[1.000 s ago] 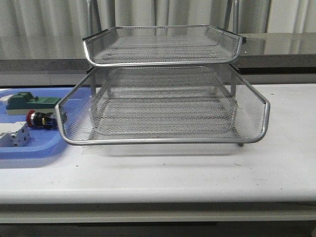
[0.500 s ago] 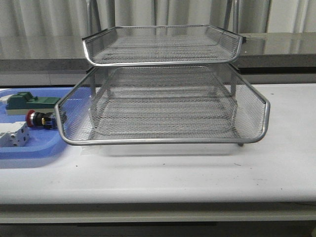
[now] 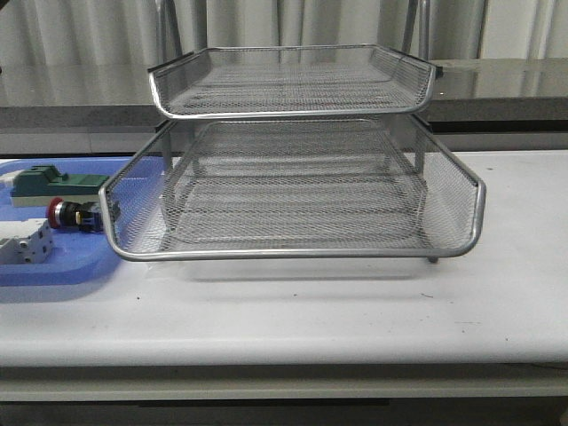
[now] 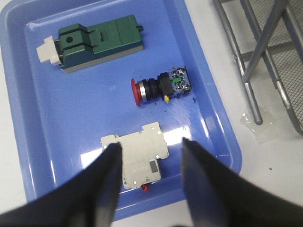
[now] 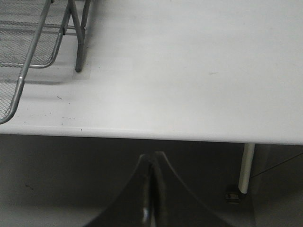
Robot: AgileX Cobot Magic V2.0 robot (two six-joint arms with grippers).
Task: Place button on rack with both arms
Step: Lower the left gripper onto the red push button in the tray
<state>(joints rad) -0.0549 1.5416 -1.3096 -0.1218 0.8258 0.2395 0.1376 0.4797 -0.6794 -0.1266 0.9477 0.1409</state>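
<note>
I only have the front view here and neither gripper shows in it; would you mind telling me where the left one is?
Observer: The left gripper hangs open above the blue tray, over the white-grey block.
Operator: Thank you. How does the button lie?
Observer: The button lies on its side between the green block and the white-grey block, untouched.
Operator: And the right gripper?
Observer: The right gripper is shut, off the table's edge, holding nothing.
</note>
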